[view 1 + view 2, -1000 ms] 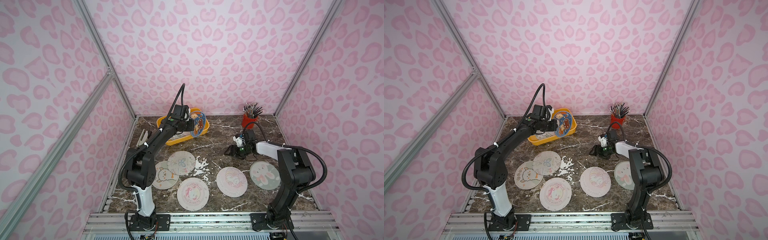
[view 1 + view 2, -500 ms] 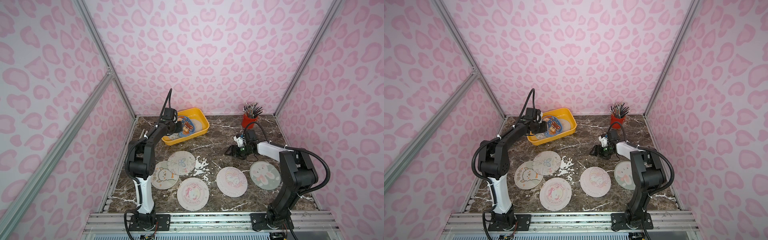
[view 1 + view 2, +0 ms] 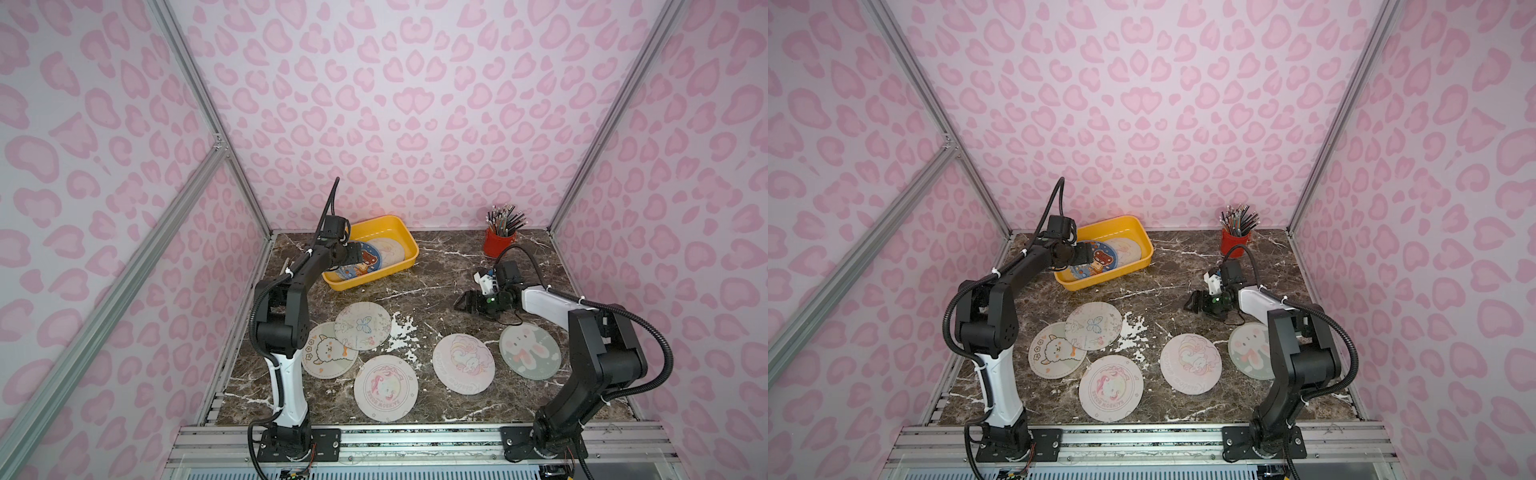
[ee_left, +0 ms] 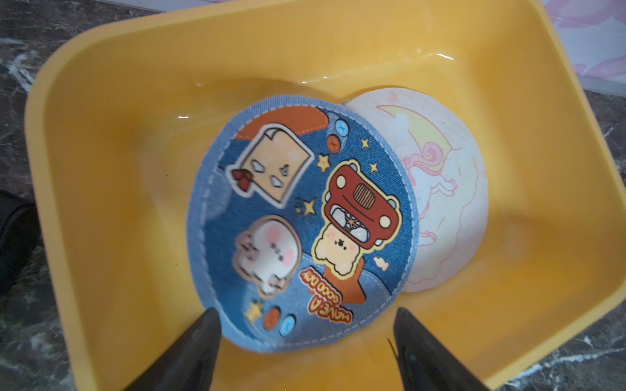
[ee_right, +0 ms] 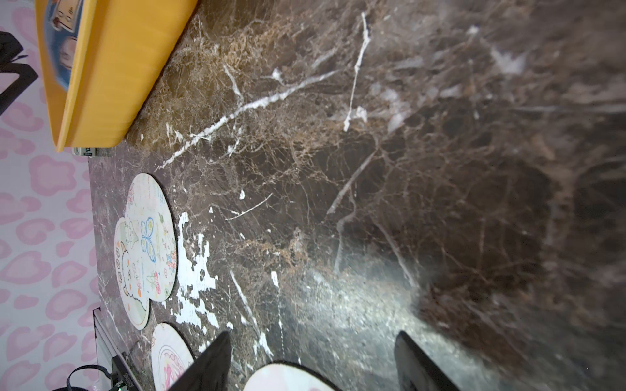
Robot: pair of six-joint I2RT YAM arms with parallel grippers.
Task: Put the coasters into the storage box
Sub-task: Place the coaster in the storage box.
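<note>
left gripper (image 4: 305, 309) and right gripper (image 5: 313, 333) both have fingers spread — blue coaster (image 4: 301, 223) half hides pale coaster (image 4: 450, 203).

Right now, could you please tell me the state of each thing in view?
Yellow plastic storage tray: upright, holding two coasters.
Blue round cartoon coaster: inside tray, ungripped.
Five pale round coasters: loose on table.
Left claw: open.
Right claw: open, empty.
Red pencil cup: upright, full.

Robot test booth: pink heart-print walls (image 3: 415, 104) on aluminium framing (image 3: 196, 89) enclose a marble-look bench (image 3: 449, 266); left arm (image 3: 286, 324) and right arm (image 3: 598, 353) are bolted to a metal rail (image 3: 415, 440).
</note>
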